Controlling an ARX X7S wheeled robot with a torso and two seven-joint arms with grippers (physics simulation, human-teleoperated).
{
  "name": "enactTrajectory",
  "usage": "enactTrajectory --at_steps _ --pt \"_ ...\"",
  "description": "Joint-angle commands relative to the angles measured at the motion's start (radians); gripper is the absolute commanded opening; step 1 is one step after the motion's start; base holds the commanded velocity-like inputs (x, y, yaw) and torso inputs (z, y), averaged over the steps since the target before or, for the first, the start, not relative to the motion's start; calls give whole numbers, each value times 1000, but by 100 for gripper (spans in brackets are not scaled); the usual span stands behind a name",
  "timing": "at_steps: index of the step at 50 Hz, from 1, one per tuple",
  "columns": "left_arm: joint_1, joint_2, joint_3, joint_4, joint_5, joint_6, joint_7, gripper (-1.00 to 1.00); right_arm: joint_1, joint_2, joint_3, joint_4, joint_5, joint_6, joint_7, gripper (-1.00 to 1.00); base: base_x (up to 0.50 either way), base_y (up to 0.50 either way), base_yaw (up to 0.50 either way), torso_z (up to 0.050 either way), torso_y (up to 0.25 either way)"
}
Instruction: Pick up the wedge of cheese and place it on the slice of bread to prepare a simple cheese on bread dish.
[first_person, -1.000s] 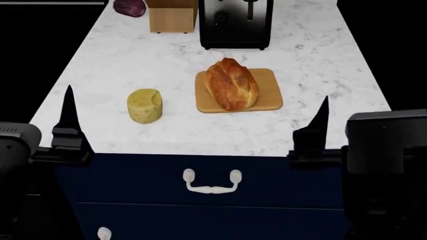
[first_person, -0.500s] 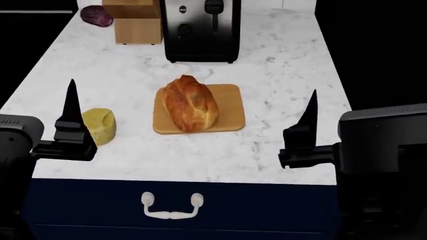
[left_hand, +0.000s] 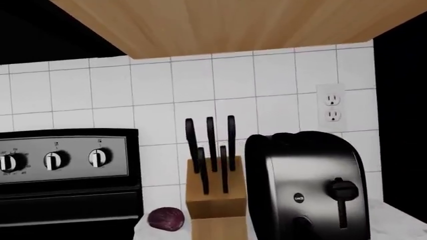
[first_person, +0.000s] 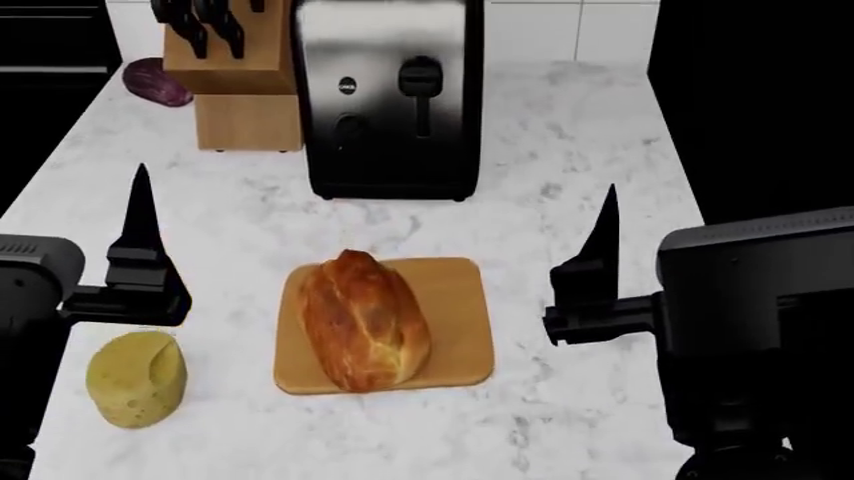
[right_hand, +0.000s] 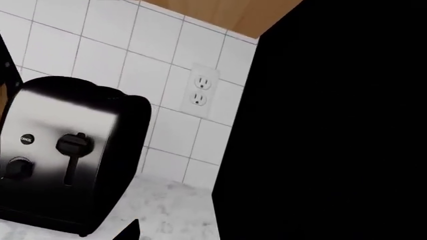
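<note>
Hovering above the counter's near edge, the left gripper (first_person: 138, 235) and right gripper (first_person: 601, 262) carry nothing; each shows only a single dark finger edge-on, so I cannot tell how wide either stands. Just below the left one sits the wedge of cheese (first_person: 136, 379) on the marble counter (first_person: 561, 150), apart from it. Between the arms lies the slice of bread (first_person: 362, 319) on its cutting board (first_person: 461, 325), presumably left bare to receive the cheese. Behind stand a toaster (first_person: 388, 95) and knife block (first_person: 240, 85).
</note>
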Motion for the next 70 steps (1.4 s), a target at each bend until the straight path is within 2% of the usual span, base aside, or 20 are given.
enactTrajectory --at_steps 1,13,30,68,69,70 --pt "2 -4 6 -1 -2 1 -6 100 -5 5 -8 1 -7 -5 4 100 277 0 0 0 0" --pt "8 -8 8 -5 -8 9 -9 100 3 8 -13 4 -7 -2 5 100 55 -28 0 0 1" --pt "27 -11 -2 -6 -22 28 -18 100 -13 7 -25 11 -7 -14 6 100 277 -124 0 0 0" --pt "31 -17 2 15 -40 8 -31 100 -11 10 -31 13 -11 -5 17 100 1 0 -1 0 0" --pt "53 171 -114 33 231 -42 228 100 -29 -202 135 16 -311 -10 -260 100 0 -4 10 0 0" --pt "53 169 -110 34 233 -43 224 100 -29 -202 134 16 -311 -10 -260 100 0 -3 7 0 0"
